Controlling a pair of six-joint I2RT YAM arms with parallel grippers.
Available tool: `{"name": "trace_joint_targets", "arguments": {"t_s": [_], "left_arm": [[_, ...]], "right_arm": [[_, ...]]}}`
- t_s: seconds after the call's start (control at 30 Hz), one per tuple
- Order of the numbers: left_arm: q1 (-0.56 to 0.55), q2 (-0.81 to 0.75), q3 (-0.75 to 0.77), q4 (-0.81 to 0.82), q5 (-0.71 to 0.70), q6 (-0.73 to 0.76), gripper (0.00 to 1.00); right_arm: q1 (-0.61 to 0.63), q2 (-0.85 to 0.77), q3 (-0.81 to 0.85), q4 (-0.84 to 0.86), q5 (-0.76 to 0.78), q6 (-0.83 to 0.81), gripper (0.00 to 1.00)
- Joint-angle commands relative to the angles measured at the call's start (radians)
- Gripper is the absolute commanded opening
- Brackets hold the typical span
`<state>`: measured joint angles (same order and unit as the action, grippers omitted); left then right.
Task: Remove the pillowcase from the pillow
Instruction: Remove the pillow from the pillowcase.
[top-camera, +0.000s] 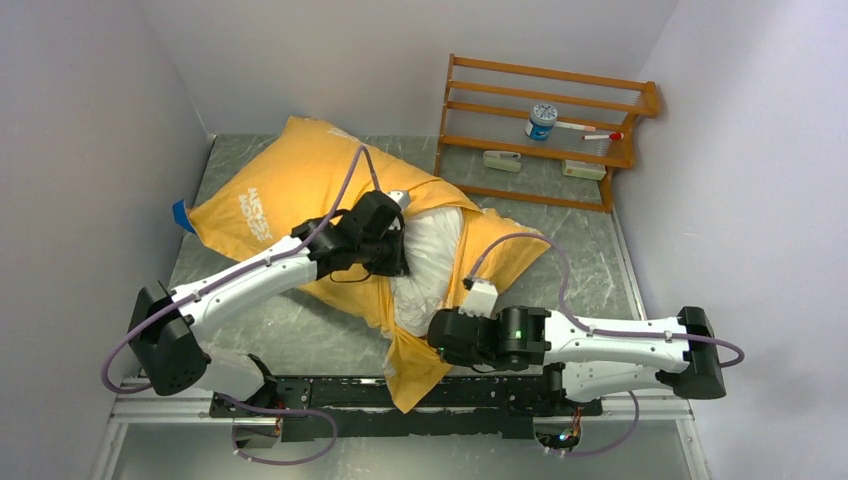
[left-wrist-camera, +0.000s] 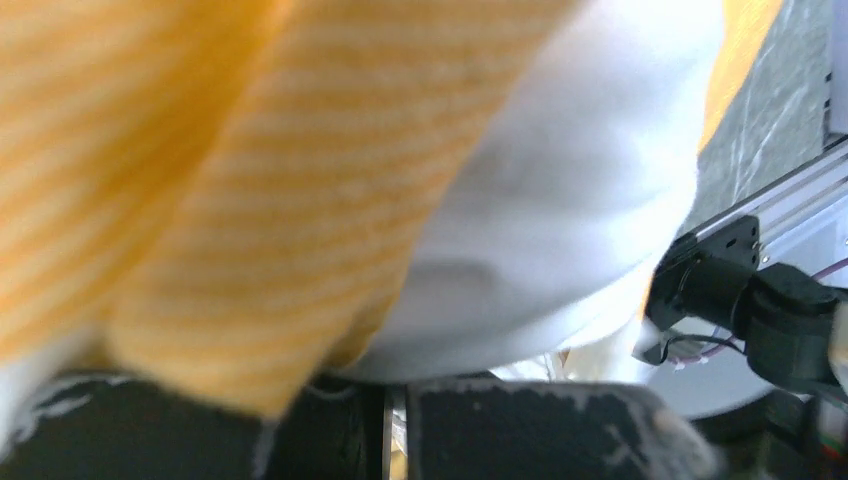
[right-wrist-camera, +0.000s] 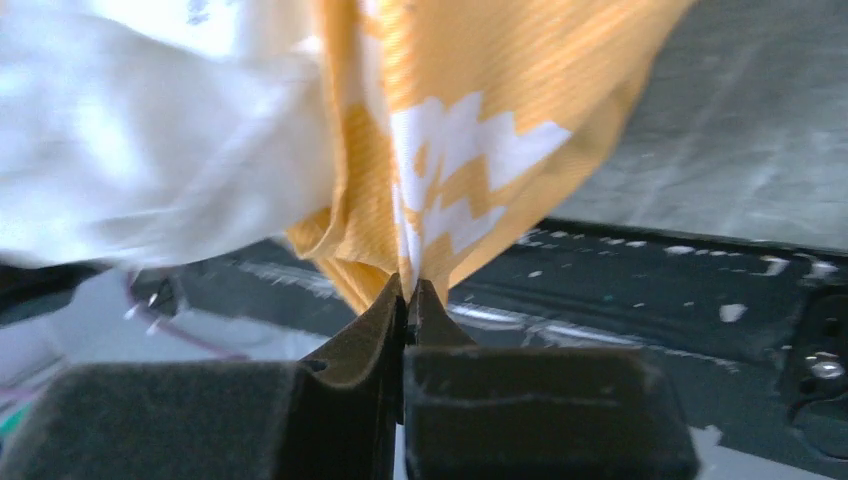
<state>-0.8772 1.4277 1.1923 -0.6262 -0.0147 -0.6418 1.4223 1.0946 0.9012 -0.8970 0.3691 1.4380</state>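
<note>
Top view evenly lit from overhead, bright; soft shadows cast on table (top-camera: 300, 335); sharp, no glare seen. Left wrist view heavily blurred: pillowcase (left-wrist-camera: 200, 180) smeared, pillow (left-wrist-camera: 560, 200) washed out. Right wrist view: pillow overexposed top left, fabric slightly soft, table background defocused.
</note>
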Motion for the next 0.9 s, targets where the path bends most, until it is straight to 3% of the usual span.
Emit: {"name": "trace_joint_targets", "arguments": {"t_s": [0.0,0.17,0.33,0.43,0.53,0.57,0.67,0.73,0.87], "left_arm": [[0.080,-0.025,0.051,0.143,-0.130,0.052,0.05],[0.079,-0.097,-0.052,0.241,-0.039,0.024,0.05],[0.078,-0.139,-0.087,0.247,0.082,0.034,0.05],[0.076,-0.162,-0.113,0.256,0.196,0.068,0.05],[0.073,-0.194,-0.159,0.257,0.280,0.099,0.05],[0.069,-0.211,-0.178,0.260,0.300,0.107,0.13],[0.050,-0.284,-0.237,0.266,0.329,0.109,0.53],[0.031,-0.319,-0.270,0.263,0.336,0.098,0.70],[-0.065,-0.368,-0.332,0.267,0.298,0.038,0.78]], "right_arm": [[0.035,-0.027,-0.127,-0.269,-0.126,0.061,0.00],[0.035,-0.105,-0.218,-0.137,-0.112,0.149,0.00],[0.032,-0.216,-0.255,0.002,0.124,0.246,0.00],[0.022,-0.261,-0.285,0.152,0.242,0.181,0.00],[-0.073,-0.244,-0.305,0.221,0.201,0.129,0.00],[-0.125,-0.226,-0.317,0.248,0.147,0.081,0.00],[-0.301,-0.173,-0.375,0.379,-0.093,-0.064,0.00],[-0.347,-0.162,-0.430,0.516,-0.209,-0.117,0.00],[-0.358,-0.141,-0.517,0.759,-0.324,-0.099,0.00]]}}
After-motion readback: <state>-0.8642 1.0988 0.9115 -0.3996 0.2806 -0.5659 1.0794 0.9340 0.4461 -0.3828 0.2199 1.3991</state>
